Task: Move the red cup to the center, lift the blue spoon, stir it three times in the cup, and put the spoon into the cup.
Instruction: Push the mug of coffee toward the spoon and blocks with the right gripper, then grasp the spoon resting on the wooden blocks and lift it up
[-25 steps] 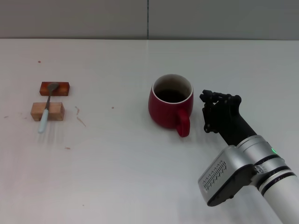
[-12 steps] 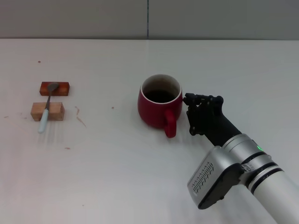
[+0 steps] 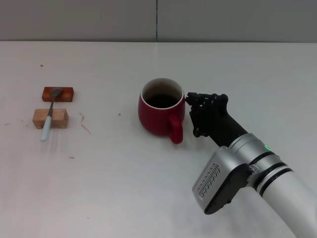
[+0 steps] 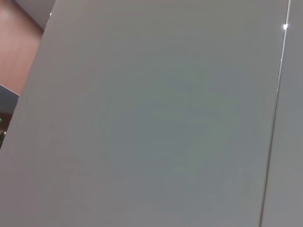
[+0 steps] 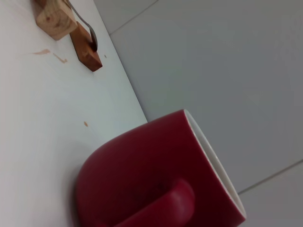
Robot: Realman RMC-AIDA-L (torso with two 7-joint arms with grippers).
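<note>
**Cup upright mid-table, right end effector against its side**

You have one red cup (image 3: 161, 107), glossy rounded ceramic with a pale rim, standing upright near the table's (image 3: 148, 188) middle, handle pointing toward the near edge. The right end effector (image 3: 194, 115) sits just beside its right wall; its fingers stand nearly shut. One spoon (image 3: 49, 113), pale blue handle and grey metal bowl, lies toward the left edge across two wooden blocks (image 3: 50, 118), long axis running near to far, bowl at the far end.
</note>
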